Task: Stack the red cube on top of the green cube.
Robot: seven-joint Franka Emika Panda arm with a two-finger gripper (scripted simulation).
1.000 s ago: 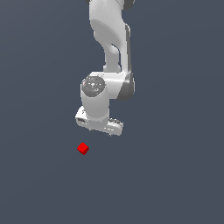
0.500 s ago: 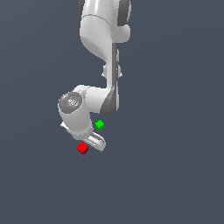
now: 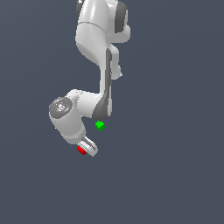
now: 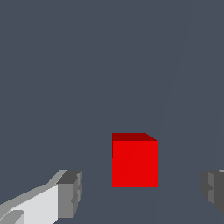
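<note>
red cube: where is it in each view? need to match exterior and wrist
Exterior view: the red cube is a sliver low in the picture, mostly hidden by the gripper, below and to the exterior view's left of the green cube.
Wrist view: the red cube sits in plain sight between the two fingertips, touching neither.
Shared landmark: the gripper's fingers.

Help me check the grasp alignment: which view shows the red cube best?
The wrist view: the red cube appears large and unobstructed, sitting between the open pincer's fingers with gaps either side. In the exterior view only a sliver of it shows beside the pincer.
</note>
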